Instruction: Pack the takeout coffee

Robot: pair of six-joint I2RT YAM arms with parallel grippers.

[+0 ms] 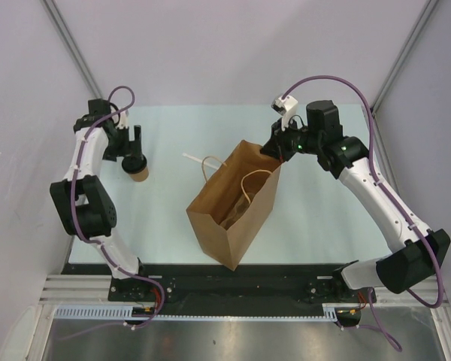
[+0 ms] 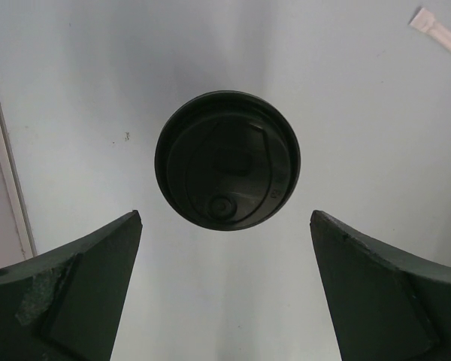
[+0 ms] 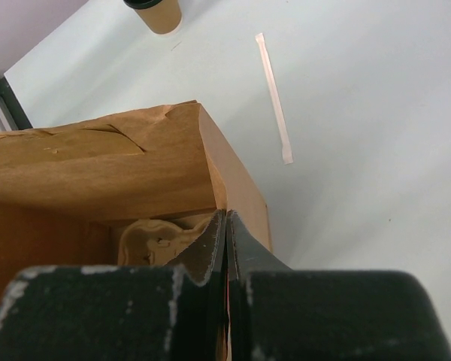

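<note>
The takeout coffee point(image 1: 139, 171) is a small tan paper cup with a black lid point(image 2: 227, 159), standing upright on the left of the table. My left gripper point(image 1: 134, 147) hovers directly above it, open wide; in the left wrist view the left gripper point(image 2: 225, 216) has one finger to each side of the lid and touches nothing. The cup point(image 3: 156, 10) also shows at the top edge of the right wrist view. My right gripper point(image 1: 276, 150) is shut on the far right rim of the open brown paper bag point(image 1: 237, 203); the right wrist view shows the right gripper point(image 3: 227, 216) pinching the bag point(image 3: 98, 169) wall.
A brown pulp cup carrier point(image 3: 154, 237) lies inside the bag, beside the bag's paper handles point(image 1: 249, 188). A wrapped white straw point(image 1: 198, 159) lies on the table between cup and bag, seen too as the straw point(image 3: 274, 98) and the straw point(image 2: 439, 28). Metal frame posts stand at the back corners.
</note>
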